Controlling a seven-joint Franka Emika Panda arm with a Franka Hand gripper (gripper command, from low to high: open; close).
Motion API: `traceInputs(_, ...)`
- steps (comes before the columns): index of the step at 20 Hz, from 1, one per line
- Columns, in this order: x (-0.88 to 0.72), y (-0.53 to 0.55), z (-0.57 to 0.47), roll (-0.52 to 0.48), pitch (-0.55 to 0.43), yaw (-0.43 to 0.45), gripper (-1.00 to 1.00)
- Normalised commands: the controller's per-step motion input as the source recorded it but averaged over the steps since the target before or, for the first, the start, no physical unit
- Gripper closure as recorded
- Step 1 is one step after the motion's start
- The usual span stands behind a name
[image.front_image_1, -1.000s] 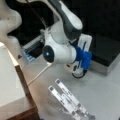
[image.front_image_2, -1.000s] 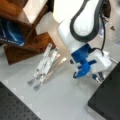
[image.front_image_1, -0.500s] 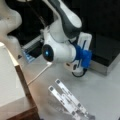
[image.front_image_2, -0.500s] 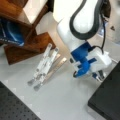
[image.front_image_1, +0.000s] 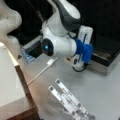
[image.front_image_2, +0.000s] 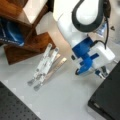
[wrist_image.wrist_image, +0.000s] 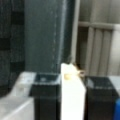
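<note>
In the wrist view my gripper (wrist_image.wrist_image: 72, 85) is shut on the edge of the black box's lid, which stands upright between the two black fingers (wrist_image.wrist_image: 46, 100). A small tan piece sits on its top edge. In both front views the gripper (image.front_image_1: 78, 65) (image.front_image_2: 98, 73) hangs low over the grey table under its blue mount, next to a black box (image.front_image_1: 105, 57) (image.front_image_2: 107, 95). The dark lid fills the left part of the wrist view, with the box's pale compartments at the right. A white cable (image.front_image_1: 46, 66) with a flat plug lies on the table just to a front view's left of the gripper.
An unfolded metal stand (image.front_image_1: 68, 100) (image.front_image_2: 45, 66) stands on the table. A wooden shelf unit (image.front_image_2: 27, 42) holding a blue book (image.front_image_2: 10, 32) stands behind it. A white box with a wooden edge (image.front_image_1: 12, 82) stands at a front view's left. A black perforated mat (image.front_image_2: 15, 107) lies at a front view's bottom left.
</note>
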Motion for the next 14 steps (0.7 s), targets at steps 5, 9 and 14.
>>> traceInputs(5, 0.0, 0.37, 0.42, -0.105, 0.087, 0.1, 1.0)
traceInputs(9, 0.04, 0.37, 0.35, -0.13, 0.068, 0.056, 1.0)
traceInputs(14, 0.05, 0.35, 0.36, -0.153, 0.108, 0.044, 1.0)
